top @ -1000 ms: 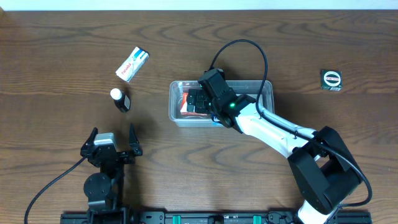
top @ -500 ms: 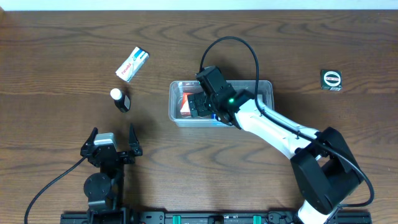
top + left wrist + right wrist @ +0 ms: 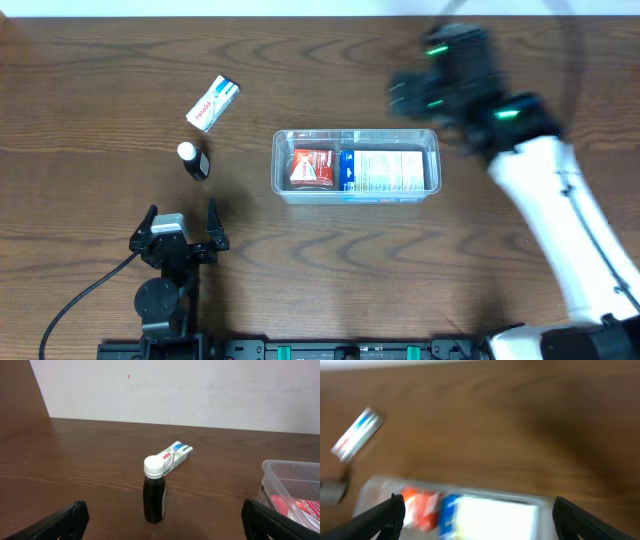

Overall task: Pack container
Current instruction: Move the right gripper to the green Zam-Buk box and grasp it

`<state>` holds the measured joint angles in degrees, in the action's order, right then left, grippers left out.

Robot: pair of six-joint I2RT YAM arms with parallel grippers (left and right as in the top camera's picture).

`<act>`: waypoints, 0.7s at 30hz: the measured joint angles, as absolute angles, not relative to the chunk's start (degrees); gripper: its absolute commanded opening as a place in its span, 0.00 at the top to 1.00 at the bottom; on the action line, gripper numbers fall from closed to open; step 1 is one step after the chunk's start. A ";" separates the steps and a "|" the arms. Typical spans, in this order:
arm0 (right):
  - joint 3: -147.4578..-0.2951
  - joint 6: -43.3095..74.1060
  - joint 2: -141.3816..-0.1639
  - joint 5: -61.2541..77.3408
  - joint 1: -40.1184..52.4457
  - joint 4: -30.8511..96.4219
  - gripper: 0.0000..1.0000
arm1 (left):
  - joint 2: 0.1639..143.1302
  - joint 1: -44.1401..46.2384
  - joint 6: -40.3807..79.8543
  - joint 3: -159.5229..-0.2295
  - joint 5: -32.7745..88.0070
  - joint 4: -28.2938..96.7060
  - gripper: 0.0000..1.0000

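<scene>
The clear plastic container point(image 3: 356, 134) sits mid-table. It holds a red box point(image 3: 311, 167) on the left and a blue-and-white box point(image 3: 385, 170) on the right. My right gripper point(image 3: 402, 95) is raised beyond the container's far right corner, blurred with motion, open and empty. In the right wrist view, the right gripper point(image 3: 485, 519) has its fingers spread wide above the container point(image 3: 375, 484) and its boxes. My left gripper point(image 3: 181, 213) is open and empty at the front left. It also shows in the left wrist view point(image 3: 170, 522).
A small black bottle with a white cap point(image 3: 193, 160) stands left of the container, just ahead of the left gripper in the left wrist view point(image 3: 154, 491). A white carton with red and blue print point(image 3: 213, 102) lies farther back left.
My right gripper has pulled out of the container and swung up and to the right. The red and blue-and-white boxes now show uncovered inside. The left arm has not moved.
</scene>
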<state>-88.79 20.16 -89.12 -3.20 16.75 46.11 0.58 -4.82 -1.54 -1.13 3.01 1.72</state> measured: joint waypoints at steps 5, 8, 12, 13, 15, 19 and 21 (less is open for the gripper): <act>-88.86 18.13 -90.48 -3.53 0.89 48.75 0.08 | 0.58 -4.82 -1.54 -1.13 3.01 1.72 0.02; -88.86 16.82 -92.86 -3.07 -5.56 48.73 0.08 | 0.58 -4.82 -1.54 -1.13 3.01 1.72 0.02; -88.84 14.83 -96.90 -2.81 -10.79 47.79 0.06 | 0.58 -4.82 -1.54 -1.13 3.01 1.72 0.02; -88.84 14.35 -98.15 -2.74 -11.64 47.11 0.05 | 0.60 -4.82 -1.54 -1.13 3.01 1.72 0.02; -88.82 13.19 -100.86 -2.57 -12.71 45.50 0.05 | 0.58 -4.82 -1.54 -1.13 3.03 1.72 0.02; -88.79 11.42 -106.63 -2.15 -13.39 42.92 0.03 | 0.58 -4.82 -1.54 -1.13 3.01 1.72 0.02; -88.77 10.52 -109.40 -1.89 -13.63 41.91 0.03 | 0.60 -4.82 -1.54 -1.13 3.01 1.72 0.02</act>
<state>-88.77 10.52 -109.40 -1.89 -13.63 41.91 0.60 -4.82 -1.54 -1.13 3.01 1.72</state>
